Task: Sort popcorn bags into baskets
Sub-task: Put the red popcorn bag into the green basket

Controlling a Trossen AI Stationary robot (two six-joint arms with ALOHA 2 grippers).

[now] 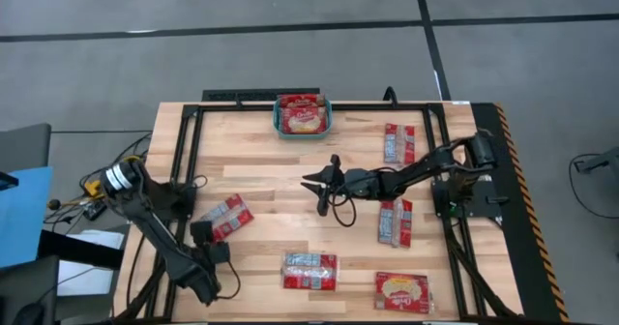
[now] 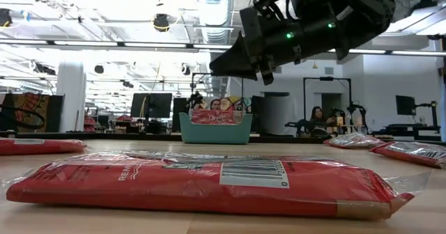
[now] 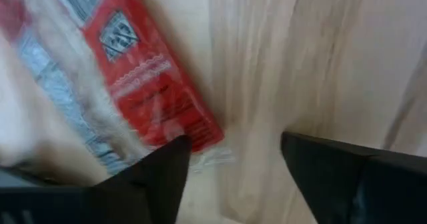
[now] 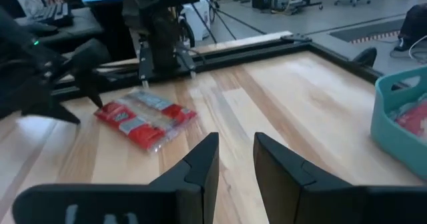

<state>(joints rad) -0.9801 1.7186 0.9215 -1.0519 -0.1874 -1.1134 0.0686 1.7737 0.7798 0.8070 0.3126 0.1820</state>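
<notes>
While the left pincer [image 1: 206, 236] hangs open beside a popcorn bag [image 1: 228, 216] near the table's [image 1: 261, 170] left edge, we should centre it before closing; right pincer [image 1: 319, 182] waits mid-table, slightly parted, empty; basket [image 1: 303, 115] at far edge.

The high view hangs above and looks straight down on the whole table [image 1: 261, 194], taking in grey floor beyond its far edge. The low view sits at the near edge at tabletop height, facing level across the wood into the room, with one popcorn bag [image 2: 202, 182] very close to the lens. It shares the teal basket [image 2: 214, 127] at the far edge with the high view [image 1: 303, 115]. The left wrist view looks steeply down, very near the wood. The right wrist view faces across the table toward its left edge, sharing the basket [image 4: 400, 117].
</notes>
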